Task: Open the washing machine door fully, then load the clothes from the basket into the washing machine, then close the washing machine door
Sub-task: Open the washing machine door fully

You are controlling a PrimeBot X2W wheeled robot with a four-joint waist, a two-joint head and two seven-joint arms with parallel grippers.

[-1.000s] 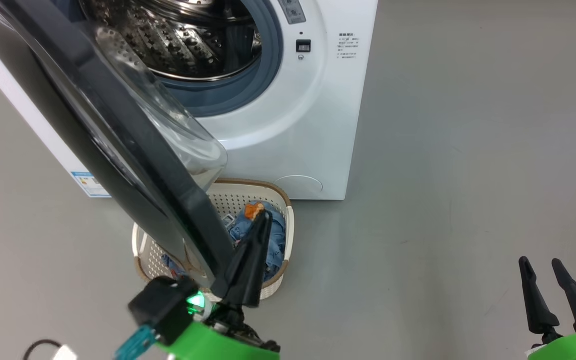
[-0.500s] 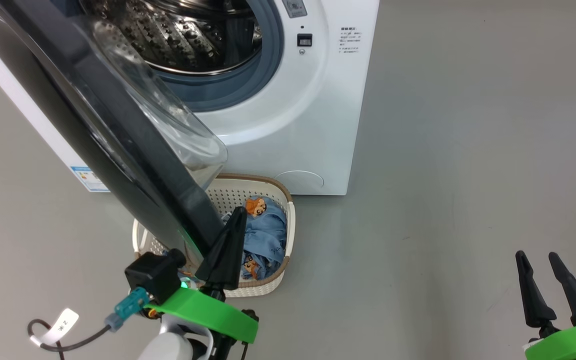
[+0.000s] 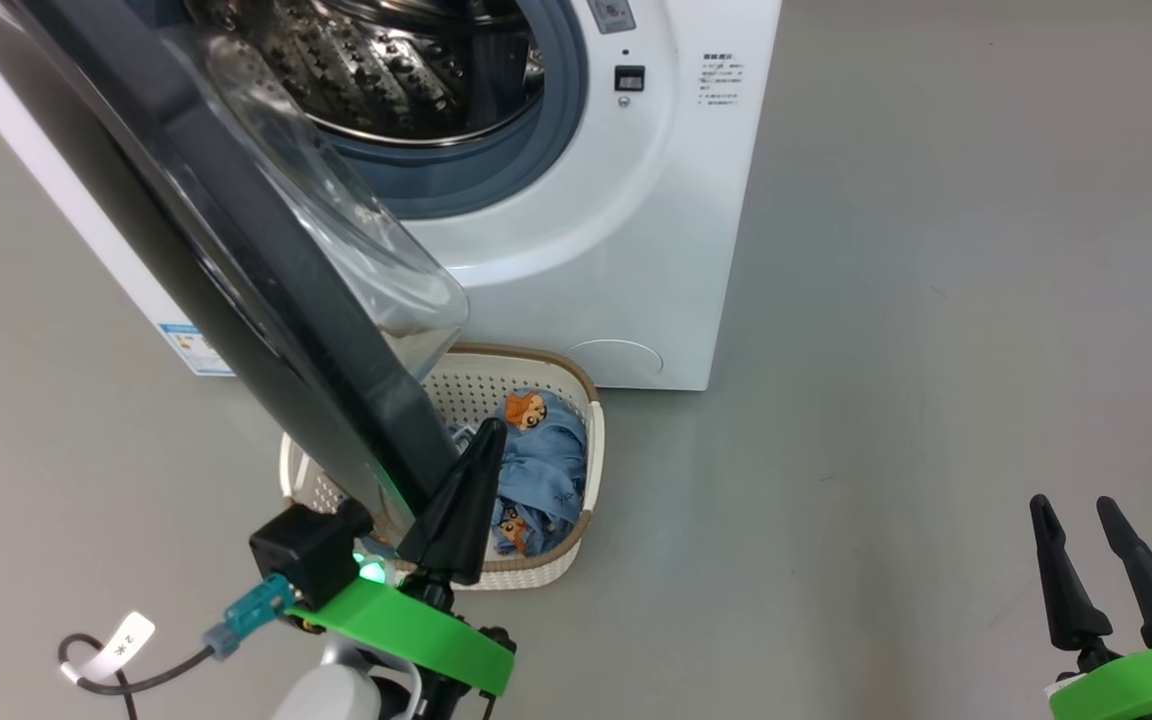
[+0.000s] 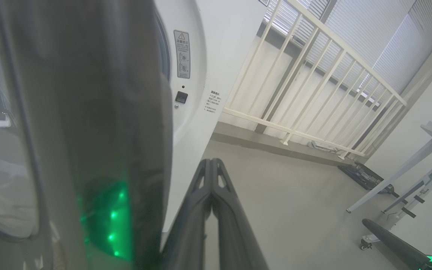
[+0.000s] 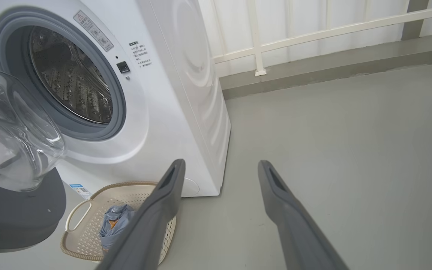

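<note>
Opening door point(image 3: 236, 260), left hand point(image 3: 491, 427) pinched shut beside it; right hand point(image 3: 1070, 503) wide, empty. Yet to load clothes point(image 3: 546, 460) from basket point(image 3: 476, 385).

Glossy black-rimmed washing machine door point(image 3: 236, 260)

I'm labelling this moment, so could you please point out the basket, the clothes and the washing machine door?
the basket point(image 3: 594, 450): head view, right side of its rim.
the clothes point(image 3: 546, 457): head view, blue fabric inside the basket.
the washing machine door point(image 3: 246, 270): head view, its black rim.
</note>
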